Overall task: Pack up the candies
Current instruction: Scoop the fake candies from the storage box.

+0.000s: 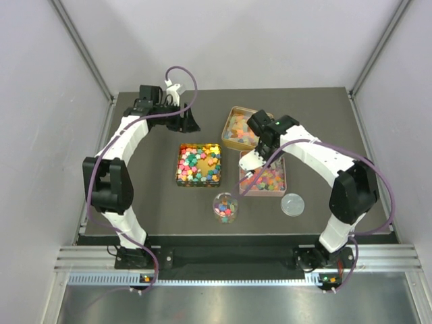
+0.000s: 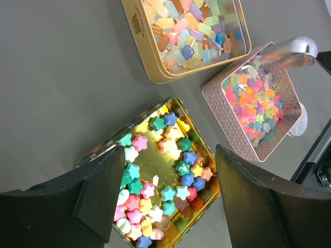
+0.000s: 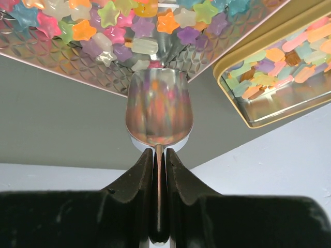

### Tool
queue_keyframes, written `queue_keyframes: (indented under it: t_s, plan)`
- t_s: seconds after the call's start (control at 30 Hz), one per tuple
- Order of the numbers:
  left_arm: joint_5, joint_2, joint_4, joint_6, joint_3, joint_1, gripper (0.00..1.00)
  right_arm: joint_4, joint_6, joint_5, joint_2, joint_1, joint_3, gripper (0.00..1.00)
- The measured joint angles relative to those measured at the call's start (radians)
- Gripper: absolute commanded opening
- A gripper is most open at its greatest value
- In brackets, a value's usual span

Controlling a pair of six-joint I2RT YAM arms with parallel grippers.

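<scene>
plainly, the left gripper [image 2: 170, 157] hangs with its jaws wide and holding nothing, at about 11 o'clock of the square gold tin [image 1: 198, 184] in the top view. the candies [image 1: 198, 164] fill that tin and two others. a few sit in the clear cup [image 1: 225, 217] at the tin's 5 o'clock. the right gripper [image 3: 159, 152] has its jaws pinched narrow on the thin handle of the metal scoop [image 3: 159, 111]. the scoop's lip is at a corner rim of the pink tin [image 2: 230, 121], and its bowl looks nearly empty. the step appears to be scooping. the arm would do well to clear the rim, push low along the floor and level out. it should then carry toward the cup at the tin's 7 o'clock and tip slowly, avoiding the round lid [image 1: 293, 204] at 4 o'clock.
</scene>
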Motion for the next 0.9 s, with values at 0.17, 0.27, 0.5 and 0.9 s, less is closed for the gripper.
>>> queue_keyframes:
  t_s: [0.17,0.27,0.5,0.9]
  plan:
    - [0.0,0.01,-0.002,0.0,0.009,0.0,0.75,0.002,0.0,-0.005,0.019,0.005,-0.001,0.0]
    - [0.001,0.011,-0.002,0.0,0.009,0.0,0.75,-0.004,0.0,-0.01,0.021,0.012,-0.004,0.0]
    - [0.002,0.012,-0.001,0.0,0.009,0.0,0.75,-0.04,0.002,-0.015,0.021,0.05,-0.006,0.0]
    - [0.024,0.024,0.002,0.0,0.009,0.002,0.75,-0.138,0.05,-0.138,0.055,0.106,0.095,0.0]
